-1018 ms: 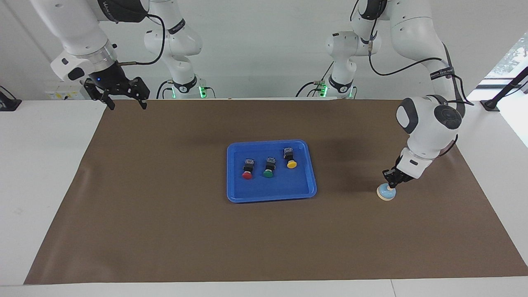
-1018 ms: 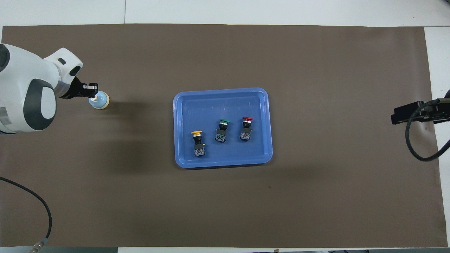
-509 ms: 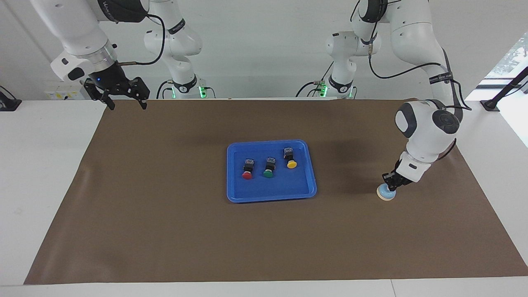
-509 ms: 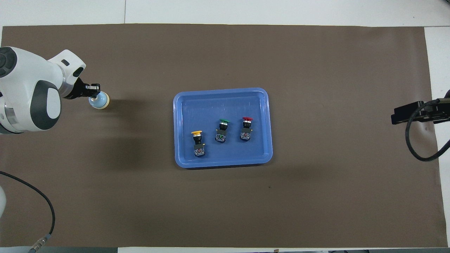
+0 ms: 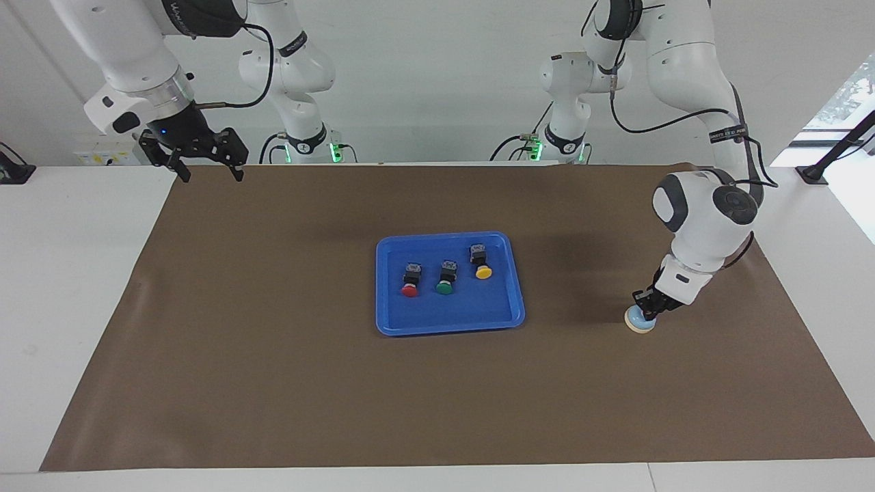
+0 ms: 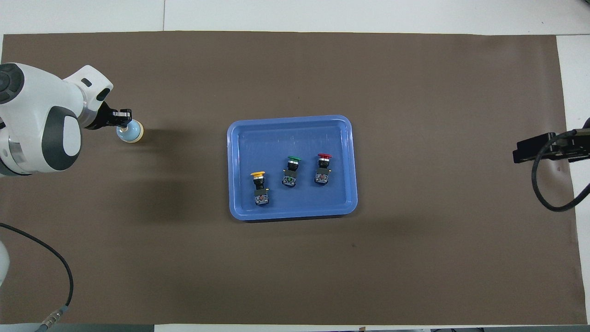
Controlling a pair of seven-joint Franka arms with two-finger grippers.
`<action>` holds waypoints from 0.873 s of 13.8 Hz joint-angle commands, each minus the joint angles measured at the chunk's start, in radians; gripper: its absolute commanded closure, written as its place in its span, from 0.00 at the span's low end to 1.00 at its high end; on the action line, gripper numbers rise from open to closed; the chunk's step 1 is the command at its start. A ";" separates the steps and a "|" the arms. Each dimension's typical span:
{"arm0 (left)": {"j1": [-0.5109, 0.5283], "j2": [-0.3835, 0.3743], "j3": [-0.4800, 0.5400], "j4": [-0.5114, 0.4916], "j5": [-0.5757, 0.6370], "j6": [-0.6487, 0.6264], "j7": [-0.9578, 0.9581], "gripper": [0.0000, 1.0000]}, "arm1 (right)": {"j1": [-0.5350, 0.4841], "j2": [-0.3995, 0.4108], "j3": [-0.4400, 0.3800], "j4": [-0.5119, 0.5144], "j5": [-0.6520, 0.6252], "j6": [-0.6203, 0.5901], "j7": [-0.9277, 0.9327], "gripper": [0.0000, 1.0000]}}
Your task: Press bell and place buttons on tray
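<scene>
A: With fingertips together and nothing between them, left gripper (image 5: 647, 309) down on the bell (image 5: 640, 320), tips touching its blue dome at the top. Bell standing on the brown mat (image 5: 273, 383) toward the left arm's end of the table, well apart from the tray (image 5: 451, 326).

B: Noted. Tray contents?

A: All three buttons lying inside the blue tray, caps pointing away from the robots. Yellow button (image 5: 482, 262) nearest the left arm's end and slightly nearer the robots; green button (image 5: 446, 277) in the middle; red button (image 5: 411, 280) nearest the right arm's end. Each apart from its neighbour, none touching the rim.

B: Tray position?

A: Flat on the mat, about mid-table.

B: Right side?

A: Right gripper (image 5: 210, 175) waiting, raised over the mat's edge at the right arm's end, level with the tray. Fingers spread wide, holding nothing.

B: Overhead check on the bell?

A: Confirms: left gripper (image 6: 123, 121) overlapping the edge of the bell (image 6: 131, 133); contact read from the facing view.
</scene>
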 commanded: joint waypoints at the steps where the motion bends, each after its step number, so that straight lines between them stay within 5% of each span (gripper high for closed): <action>1: 0.021 -0.104 0.001 0.035 0.014 -0.160 0.008 1.00 | -0.005 -0.014 0.003 -0.012 -0.001 -0.004 -0.010 0.00; 4: 0.021 -0.247 0.002 0.060 0.012 -0.328 0.008 1.00 | -0.005 -0.014 0.003 -0.012 -0.001 -0.004 -0.010 0.00; 6: 0.023 -0.342 0.002 0.059 0.011 -0.410 0.008 0.69 | -0.005 -0.014 0.003 -0.012 -0.001 -0.004 -0.010 0.00; 9: 0.019 -0.442 0.002 0.052 0.011 -0.498 0.007 0.00 | -0.005 -0.014 0.003 -0.012 -0.001 -0.004 -0.010 0.00; 12: 0.015 -0.478 -0.002 0.059 0.011 -0.545 -0.004 0.00 | -0.005 -0.014 0.001 -0.012 -0.001 -0.004 -0.010 0.00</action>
